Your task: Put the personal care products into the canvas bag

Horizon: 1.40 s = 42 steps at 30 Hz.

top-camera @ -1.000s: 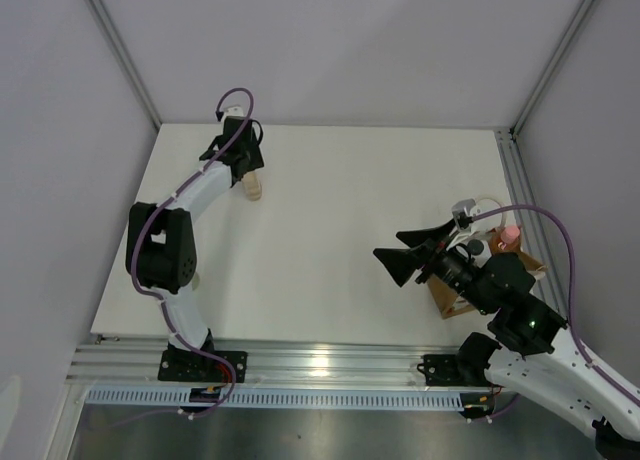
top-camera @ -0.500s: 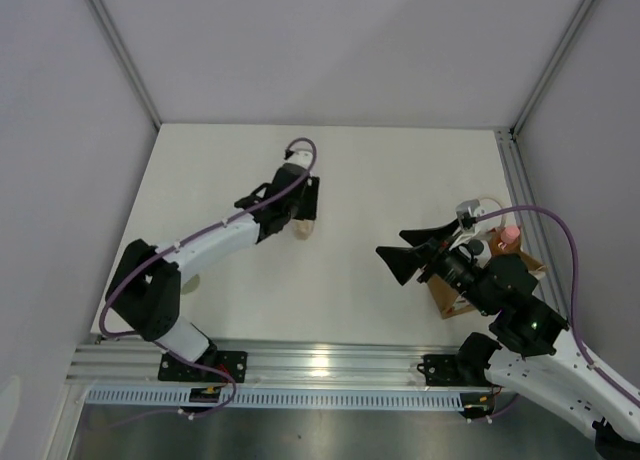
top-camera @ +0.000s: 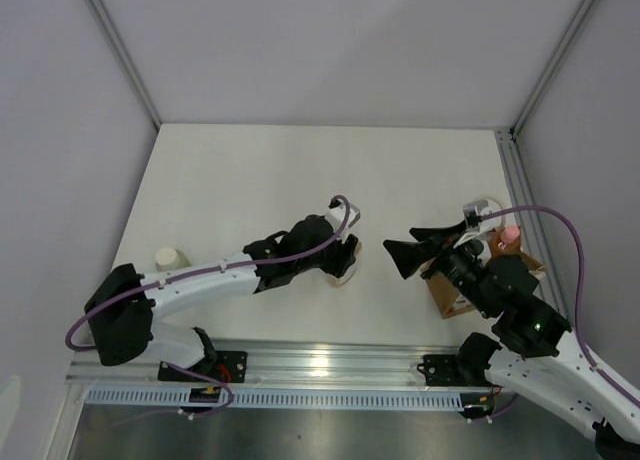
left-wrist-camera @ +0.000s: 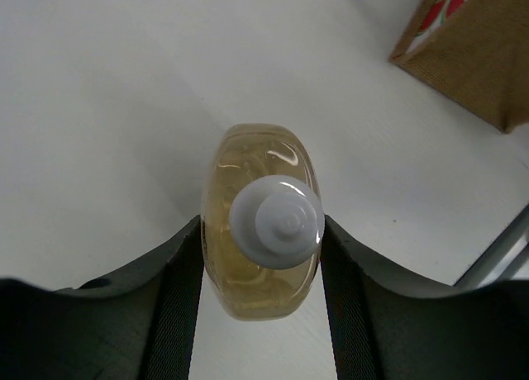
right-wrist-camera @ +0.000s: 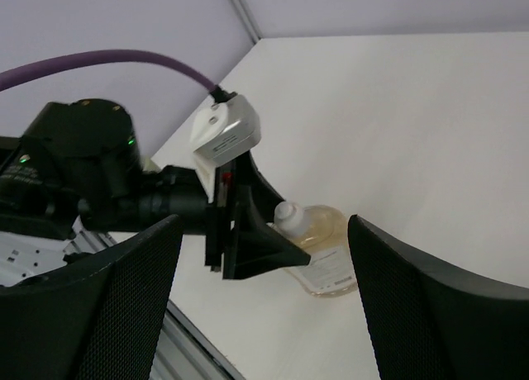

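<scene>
My left gripper (top-camera: 342,258) is shut on the slim amber bottle (top-camera: 344,274) with its white cap (left-wrist-camera: 276,221), held upright just over the table near the middle front. Its fingers (left-wrist-camera: 178,289) press both sides of the bottle (left-wrist-camera: 258,231). The tan canvas bag (top-camera: 446,298) stands at the right, partly hidden by my right arm; its corner shows in the left wrist view (left-wrist-camera: 475,54). The orange bottle's pink cap (top-camera: 509,235) sticks out of the bag. The cream cylinder (top-camera: 170,258) stands at the left. My right gripper (top-camera: 408,254) is open and empty, facing the amber bottle (right-wrist-camera: 324,249).
The bag's cream handle (top-camera: 486,206) loops up behind my right wrist. An aluminium rail (top-camera: 310,362) runs along the near table edge, and another (top-camera: 520,195) along the right side. Grey walls close in the left, back and right.
My left arm has swung from the far left to the middle front, carrying the amber bottle toward the bag. The right arm has hardly moved.
</scene>
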Tool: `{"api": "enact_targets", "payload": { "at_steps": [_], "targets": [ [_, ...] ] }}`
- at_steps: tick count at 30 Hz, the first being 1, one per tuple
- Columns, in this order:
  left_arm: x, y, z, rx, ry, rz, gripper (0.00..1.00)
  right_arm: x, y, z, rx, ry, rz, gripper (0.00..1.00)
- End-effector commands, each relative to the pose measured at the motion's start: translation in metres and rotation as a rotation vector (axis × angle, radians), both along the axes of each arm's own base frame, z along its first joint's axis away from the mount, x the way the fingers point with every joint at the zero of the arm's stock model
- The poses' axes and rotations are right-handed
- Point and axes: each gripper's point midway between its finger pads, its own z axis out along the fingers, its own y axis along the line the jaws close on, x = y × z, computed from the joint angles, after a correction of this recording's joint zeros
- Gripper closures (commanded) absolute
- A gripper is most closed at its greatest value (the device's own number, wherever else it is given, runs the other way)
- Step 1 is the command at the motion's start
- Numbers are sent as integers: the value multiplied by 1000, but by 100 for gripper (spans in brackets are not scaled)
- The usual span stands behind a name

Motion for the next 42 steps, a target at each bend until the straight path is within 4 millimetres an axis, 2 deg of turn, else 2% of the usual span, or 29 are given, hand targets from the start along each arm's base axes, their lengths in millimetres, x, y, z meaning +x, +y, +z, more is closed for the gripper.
{"api": "enact_targets", "payload": {
  "at_steps": [1,2,3,5,6,7,9,12,15,16,18,19,20,21,22,23,24,25,26,28,30,31,32,33,35,36,37,39,42],
  "targets": [
    [-11,-21,40,-134,-89,-70,71,14,-6,8,2,35,-90,16],
    [-15,-21,42,-143,-87,-75,62,18,-2,-1,-29,64,-94,16],
    [-19,-21,43,-150,-80,-86,39,20,-1,-2,-39,74,-102,17],
    [-24,-20,47,-167,-68,-97,27,26,0,-7,-62,98,-129,17],
    [-26,-18,54,-182,-67,-96,17,32,-6,-8,-67,106,-175,17],
    [-28,-16,58,-192,-67,-93,14,36,-8,-10,-70,117,-204,17],
    [-33,-11,72,-232,-69,-88,1,47,-19,-14,-93,145,-301,16],
    [-38,-3,89,-271,-61,-70,1,54,-29,-20,-107,201,-388,14],
    [-32,26,104,-285,-69,79,1,57,-34,-30,-74,277,-458,13],
    [-21,47,116,-291,-126,184,1,59,-33,-36,-73,300,-471,12],
    [-10,73,118,-257,-199,293,1,61,-28,-42,-50,338,-480,12],
    [-3,96,117,-234,-253,384,1,64,-22,-48,-67,353,-478,12],
    [0,106,118,-219,-287,412,1,64,-13,-49,-77,356,-446,12],
    [1,114,118,-219,-299,442,1,62,-2,-50,-162,314,-379,11],
    [0,121,104,-197,-298,460,1,63,12,-43,-189,264,-302,11],
    [-3,120,114,-257,-315,450,1,56,34,-50,-259,244,-173,10],
    [-4,121,115,-271,-328,438,1,58,36,-52,-337,196,-139,10],
    [-4,124,107,-255,-337,436,1,60,36,-48,-372,204,-145,11],
    [-3,137,110,-237,-352,487,1,66,26,-44,-387,211,-214,11],
    [-1,151,116,-238,-367,557,1,70,16,-37,-316,282,-310,11],
    [-3,163,119,-259,-389,593,1,71,14,-39,-238,313,-360,12],
    [-4,166,121,-276,-394,601,1,71,17,-42,-178,348,-379,14],
    [-5,169,118,-279,-397,611,1,75,8,-51,-167,374,-457,15],
    [-6,179,123,-302,-411,644,0,75,6,-58,-153,401,-498,15],
    [-7,189,124,-319,-421,679,1,74,11,-72,-111,450,-543,14],
    [-8,193,124,-324,-427,691,1,75,17,-83,-112,482,-560,14],
    [-10,199,131,-360,-438,708,1,75,23,-88,-105,506,-560,14],
    [-13,202,130,-373,-443,706,1,73,46,-95,-112,519,-520,14],
    [-16,208,131,-390,-453,724,0,67,67,-78,-77,471,-513,14]
  ]
}}
